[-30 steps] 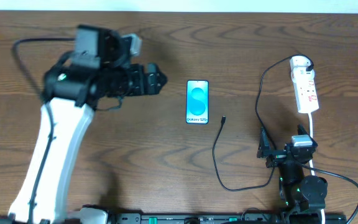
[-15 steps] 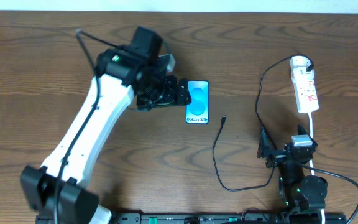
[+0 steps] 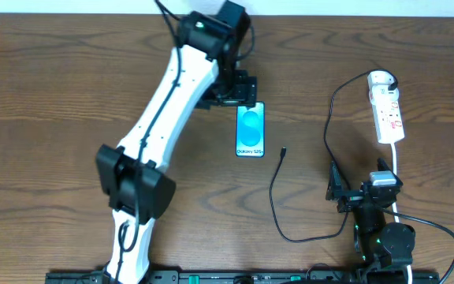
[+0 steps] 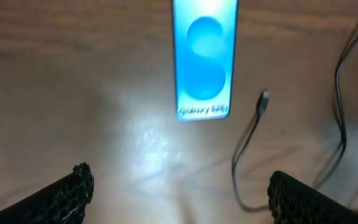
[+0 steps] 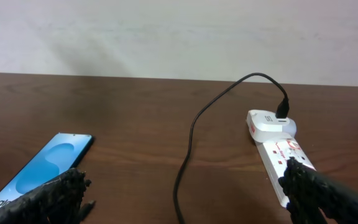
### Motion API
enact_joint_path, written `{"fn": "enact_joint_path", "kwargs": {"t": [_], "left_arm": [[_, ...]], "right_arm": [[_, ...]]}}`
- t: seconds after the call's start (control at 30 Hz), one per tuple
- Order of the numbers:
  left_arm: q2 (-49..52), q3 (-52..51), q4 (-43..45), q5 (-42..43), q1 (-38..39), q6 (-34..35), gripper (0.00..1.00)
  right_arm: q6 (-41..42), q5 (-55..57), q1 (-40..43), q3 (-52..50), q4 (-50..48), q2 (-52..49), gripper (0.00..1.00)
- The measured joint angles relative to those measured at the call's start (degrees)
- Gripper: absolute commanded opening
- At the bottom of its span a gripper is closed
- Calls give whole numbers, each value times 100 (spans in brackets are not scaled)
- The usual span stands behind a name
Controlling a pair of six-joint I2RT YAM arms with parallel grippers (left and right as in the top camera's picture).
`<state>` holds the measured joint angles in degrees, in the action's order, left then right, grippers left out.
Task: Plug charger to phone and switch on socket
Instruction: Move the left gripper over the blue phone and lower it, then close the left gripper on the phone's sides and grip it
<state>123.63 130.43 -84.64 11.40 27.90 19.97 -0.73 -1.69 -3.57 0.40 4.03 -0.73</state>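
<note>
- Charger (image 3: 283, 151) plug tip lies loose on the desk (image 3: 53, 95), ahead of the left jaws and apart from the phone (image 3: 250, 130), which sits straight ahead of them
- Left jaws spread wide, holding nothing
- Right jaws spread too; socket (image 3: 386, 110) lies ahead-right of them

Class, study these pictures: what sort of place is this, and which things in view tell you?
Probably a robotics lab bench, not a home: a left robot arm and a right robot arm stand at a wooden table by a plain wall, with a phone, charger and socket laid out.
</note>
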Motion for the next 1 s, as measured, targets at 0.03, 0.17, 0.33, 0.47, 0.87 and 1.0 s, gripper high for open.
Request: {"fn": "enact_joint_path", "kwargs": {"t": [0.03,0.17,0.33,0.47,0.87,1.0], "left_arm": [[70,0,92,-20,37,22,92],[289,0,284,-76,166,236,92],[599,0,372,-96,260,671,92],[1003,0,413,-105,302,802,92],[1471,0,881,-107,535,831,92],[1471,0,1038,-151,662,658,92]], "right_arm": [[0,0,0,0,0,0,99],[0,2,0,0,0,0,99],[0,2,0,0,0,0,99],[0,2,0,0,-2,0,99],[0,0,0,0,0,0,99],[0,2,0,0,0,0,99]]}}
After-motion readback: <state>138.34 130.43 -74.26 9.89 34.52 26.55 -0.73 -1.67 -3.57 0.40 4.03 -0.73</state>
